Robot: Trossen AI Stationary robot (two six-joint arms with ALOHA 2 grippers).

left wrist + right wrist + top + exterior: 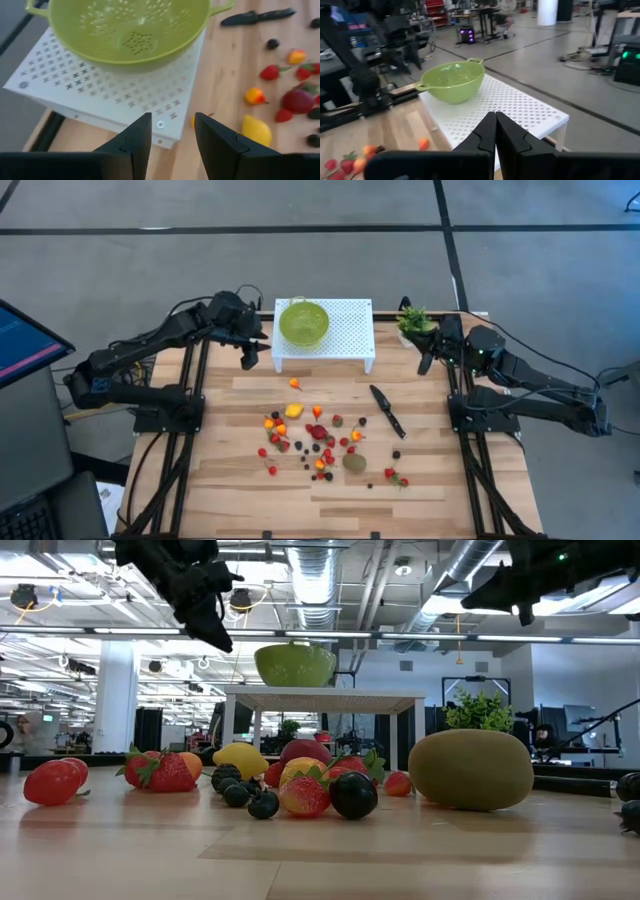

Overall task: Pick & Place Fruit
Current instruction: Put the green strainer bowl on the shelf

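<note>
My left hand (250, 358) hovers open and empty beside the green colander (303, 322), right hand (495, 131) closed, fruit (318, 442) scattered across the desk (440, 480).

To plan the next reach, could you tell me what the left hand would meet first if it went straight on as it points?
Probably the white stand's near edge; the left hand, open and empty, points there, with the colander beyond. Depth is uncertain.

Colander (303, 322) is set on the left part of a perforated stand (345, 330) at the tabletop (250, 480) back. Fruit (318, 442) is scattered mid-tabletop; knife (387, 411) is laid right of it; plant (414, 319) is placed right of the stand.
</note>
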